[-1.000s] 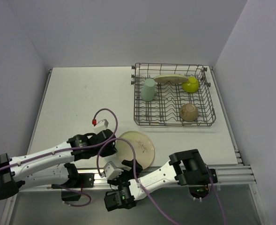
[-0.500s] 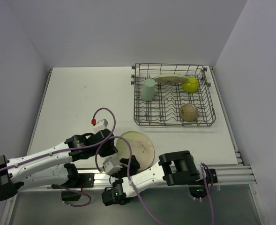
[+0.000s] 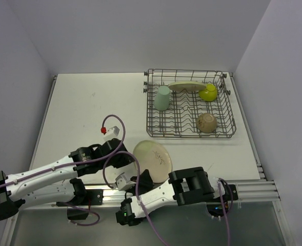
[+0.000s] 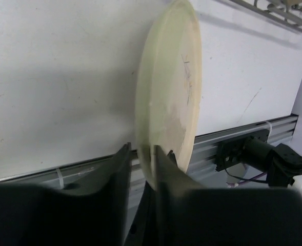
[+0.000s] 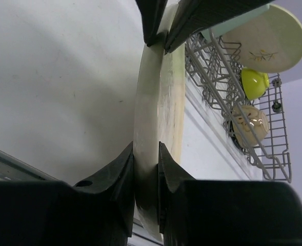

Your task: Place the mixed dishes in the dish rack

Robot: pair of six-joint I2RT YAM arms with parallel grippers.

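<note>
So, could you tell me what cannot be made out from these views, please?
Left wrist view: the plate's lower rim sits behind the left end effector, so contact with the table is unclear; the dish rack is cut off by the top edge.
Top view: one fingertip of the right end effector is hidden behind the plate.
Right wrist view: the left end effector's fingers cover most of the mint cup.

Standing here, I can read no word, number, brand or sign on anything. The nearest thing to a mark is the dark leaf sprig drawn on the cream plate [image 3: 153,160] near the table's [image 3: 89,102] near edge. Another sprig shows on the second plate [image 5: 263,38] in the dish rack [image 3: 192,136] at the far right corner. Neither is lettering.
</note>
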